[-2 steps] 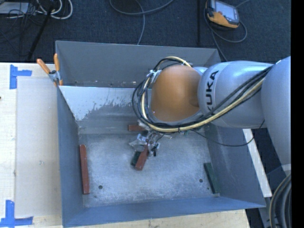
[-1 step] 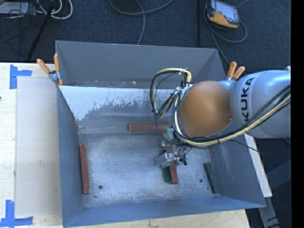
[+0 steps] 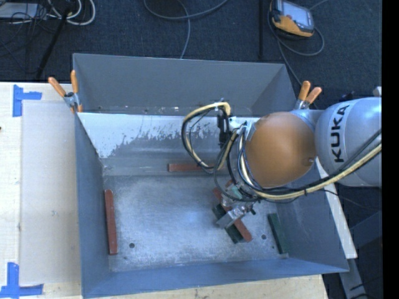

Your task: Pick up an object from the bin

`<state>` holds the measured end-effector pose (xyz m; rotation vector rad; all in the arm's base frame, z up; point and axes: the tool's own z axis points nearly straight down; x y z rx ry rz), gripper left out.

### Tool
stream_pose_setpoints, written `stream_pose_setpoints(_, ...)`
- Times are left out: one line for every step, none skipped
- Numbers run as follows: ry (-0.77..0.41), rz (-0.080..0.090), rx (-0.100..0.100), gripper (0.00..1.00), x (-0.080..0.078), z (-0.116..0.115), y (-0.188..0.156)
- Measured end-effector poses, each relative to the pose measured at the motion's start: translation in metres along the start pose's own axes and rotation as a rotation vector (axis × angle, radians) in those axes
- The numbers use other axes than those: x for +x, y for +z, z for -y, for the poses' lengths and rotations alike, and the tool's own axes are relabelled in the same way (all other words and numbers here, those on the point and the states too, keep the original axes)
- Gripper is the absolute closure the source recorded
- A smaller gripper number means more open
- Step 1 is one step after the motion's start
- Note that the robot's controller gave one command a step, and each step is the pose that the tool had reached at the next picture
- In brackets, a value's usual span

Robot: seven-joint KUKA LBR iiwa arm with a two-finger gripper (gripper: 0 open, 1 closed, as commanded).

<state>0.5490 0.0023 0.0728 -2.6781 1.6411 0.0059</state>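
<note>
lying at the right front of the floor, seemingly overlapping: a short reddish bar (image 3: 244, 233) and a dark bar (image 3: 233, 230), the likeliest pick. right above them, touching or nearly so, the gripper (image 3: 232, 215), hanging under the orange wrist cover (image 3: 280, 149). cannot tell how wide the pincer stands or whether anything is in it. judged as closing in on the pair, lift not yet done. probably awkward to pinch: thin edges, flat on the floor. near, a dark green bar (image 3: 276, 232) on the right slope. well apart, a back bar (image 3: 187, 167) and a long reddish bar (image 3: 110, 221), both at the foot of the bin (image 3: 187, 92) walls, likely slid down there.
</note>
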Motion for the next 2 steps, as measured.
stream_pose_setpoints(0.014,-0.005,0.006,1.0,0.01,-0.001,-0.077)
stream_pose_setpoints(0.024,-0.003,0.005,1.0,0.006,-0.001,-0.133)
